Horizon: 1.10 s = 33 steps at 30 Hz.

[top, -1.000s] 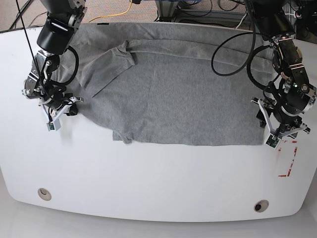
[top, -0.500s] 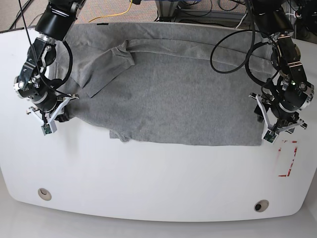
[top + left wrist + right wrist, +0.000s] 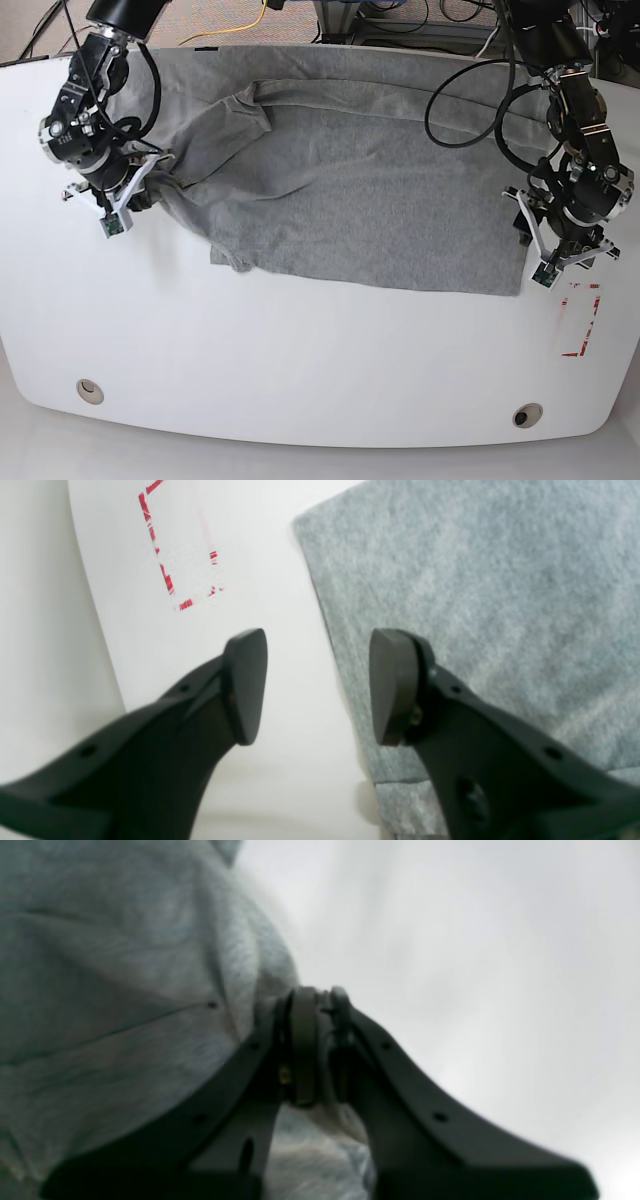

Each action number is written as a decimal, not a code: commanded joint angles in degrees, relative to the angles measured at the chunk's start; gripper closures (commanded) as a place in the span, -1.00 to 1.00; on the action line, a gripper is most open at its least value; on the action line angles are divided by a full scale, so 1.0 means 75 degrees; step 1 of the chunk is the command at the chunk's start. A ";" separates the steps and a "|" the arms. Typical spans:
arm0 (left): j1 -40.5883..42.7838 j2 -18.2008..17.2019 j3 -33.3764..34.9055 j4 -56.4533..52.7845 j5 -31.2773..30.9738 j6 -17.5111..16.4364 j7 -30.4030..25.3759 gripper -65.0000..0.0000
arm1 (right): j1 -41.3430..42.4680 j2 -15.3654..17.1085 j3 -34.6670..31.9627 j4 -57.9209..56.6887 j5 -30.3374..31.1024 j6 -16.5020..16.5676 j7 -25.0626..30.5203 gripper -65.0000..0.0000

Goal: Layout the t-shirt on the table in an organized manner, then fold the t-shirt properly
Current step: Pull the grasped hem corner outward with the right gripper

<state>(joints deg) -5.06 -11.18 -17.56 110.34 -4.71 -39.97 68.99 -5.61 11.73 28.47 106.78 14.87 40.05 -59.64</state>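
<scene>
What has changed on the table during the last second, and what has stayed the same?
The right gripper, shut on the t-shirt, moved up toward the far edge of the table and dragged the shirt's edge with it; the lower left corner shifted left and up. The left gripper stayed open at the shirt's opposite edge, by the red tape.

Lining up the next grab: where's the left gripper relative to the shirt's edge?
In the base view's right side, the left gripper hangs open over the t-shirt's side edge, near its lower corner, with the red tape rectangle just beyond.
</scene>
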 commanded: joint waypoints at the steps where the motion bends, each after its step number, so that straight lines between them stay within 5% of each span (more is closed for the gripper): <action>1: -0.0128 -0.0086 -0.0020 0.0098 -0.0023 -0.0005 -0.0109 0.06 | -0.0032 -0.0081 0.0020 0.0162 0.0015 -0.0007 0.0127 0.82; 13: -0.0023 -0.0086 -0.0020 0.0098 -0.0023 -0.0005 -0.0109 0.06 | 0.0882 -0.0257 0.0078 -0.0353 -0.0055 -0.0007 0.0151 -0.68; 25: 0.0071 -0.0086 -0.0020 0.0098 -0.0023 -0.0005 -0.0109 0.06 | 0.2828 -0.0221 -0.0004 -0.3202 -0.0032 -0.0007 0.0561 -0.25; 33: 0.0083 -0.0086 -0.0020 0.0098 -0.0023 -0.0005 -0.0109 0.06 | 0.3414 -0.0245 -0.0484 -0.4948 0.0015 -0.0007 0.1311 -0.22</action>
<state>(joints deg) -3.51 -11.18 -17.56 110.21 -4.71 -39.97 68.99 17.76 9.37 25.67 71.81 13.58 39.64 -52.27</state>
